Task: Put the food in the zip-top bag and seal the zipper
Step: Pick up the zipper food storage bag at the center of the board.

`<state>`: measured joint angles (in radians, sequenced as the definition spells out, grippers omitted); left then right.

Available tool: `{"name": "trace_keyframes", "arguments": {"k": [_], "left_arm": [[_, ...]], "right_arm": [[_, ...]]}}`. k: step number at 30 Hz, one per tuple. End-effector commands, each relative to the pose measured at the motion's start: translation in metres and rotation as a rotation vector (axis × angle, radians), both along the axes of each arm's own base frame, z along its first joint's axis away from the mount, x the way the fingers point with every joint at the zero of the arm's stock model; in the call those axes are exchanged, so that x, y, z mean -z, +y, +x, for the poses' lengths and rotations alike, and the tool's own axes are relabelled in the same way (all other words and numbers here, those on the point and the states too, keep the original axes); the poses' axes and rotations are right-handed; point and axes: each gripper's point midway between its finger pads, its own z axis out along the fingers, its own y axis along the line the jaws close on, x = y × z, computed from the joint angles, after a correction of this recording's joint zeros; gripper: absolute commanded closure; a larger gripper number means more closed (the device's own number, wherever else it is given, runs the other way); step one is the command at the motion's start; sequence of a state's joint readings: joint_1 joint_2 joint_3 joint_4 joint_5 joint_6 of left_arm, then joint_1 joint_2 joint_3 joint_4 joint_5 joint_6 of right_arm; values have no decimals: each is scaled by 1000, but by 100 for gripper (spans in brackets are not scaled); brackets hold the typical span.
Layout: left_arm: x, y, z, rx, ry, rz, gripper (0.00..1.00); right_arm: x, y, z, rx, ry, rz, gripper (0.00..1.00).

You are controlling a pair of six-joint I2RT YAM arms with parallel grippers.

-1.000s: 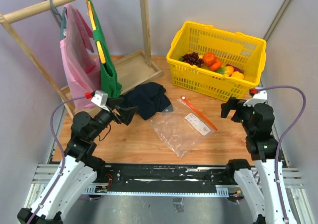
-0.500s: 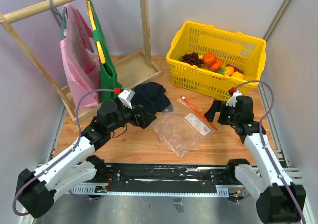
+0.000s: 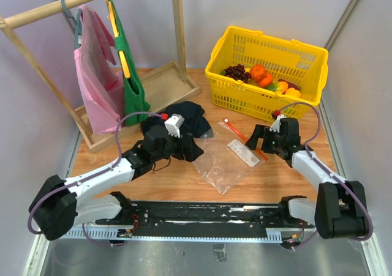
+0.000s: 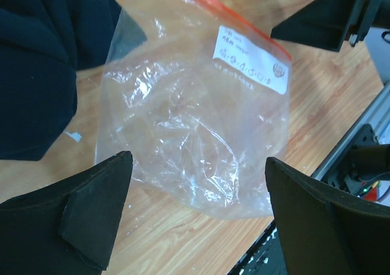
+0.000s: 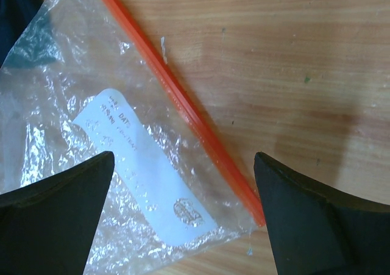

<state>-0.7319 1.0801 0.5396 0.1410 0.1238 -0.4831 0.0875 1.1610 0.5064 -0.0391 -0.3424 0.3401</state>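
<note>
Two arms: reached in from the bottom edge of the overhead view toward the centre, one from each side.
Wooden rack [image 3: 177, 31]: stood at upper left, with a pink bag [image 3: 95, 86] and a green bag [image 3: 131, 86] hung from it.
Left gripper [image 3: 197, 150]: sat left of centre, jaws spread wide, nothing held; in its wrist view, framed the crinkled plastic between fingers at lower left and lower right.
Dark cloth [image 3: 184, 114]: lay crumpled just above the left gripper, one edge tucked under a corner of the bag.
Zip-top bag [image 3: 223, 163]: lay flat at the centre of the wooden table [image 3: 177, 178], between the two grippers.
White label [image 5: 146, 177]: sat on the bag's right part, just beside the zipper.
Zipper [image 5: 183, 107]: ran diagonally from upper left to lower right along the bag's right edge.
Right gripper [image 3: 257, 140]: sat right of centre, jaws fully apart, nothing gripped; in its wrist view, straddled the zipper's lower end and the label; contact with the bag not discernible.
Food [image 3: 263, 77]: sat at upper right, piled inside the yellow basket [image 3: 269, 38], well apart from the bag.
</note>
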Motion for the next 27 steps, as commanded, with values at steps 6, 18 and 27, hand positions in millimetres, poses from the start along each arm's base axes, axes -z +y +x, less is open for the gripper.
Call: {"name": "trace_keyframes", "arguments": {"k": [6, 18, 27], "left_arm": [[23, -22, 6, -20, 76, 51, 10], [77, -27, 7, -4, 208, 201, 16], [90, -19, 11, -23, 217, 280, 16]], "right_arm": [[17, 14, 26, -49, 17, 20, 2], [30, 44, -6, -131, 133, 196, 4], [23, 52, -17, -176, 123, 244, 20]]}}
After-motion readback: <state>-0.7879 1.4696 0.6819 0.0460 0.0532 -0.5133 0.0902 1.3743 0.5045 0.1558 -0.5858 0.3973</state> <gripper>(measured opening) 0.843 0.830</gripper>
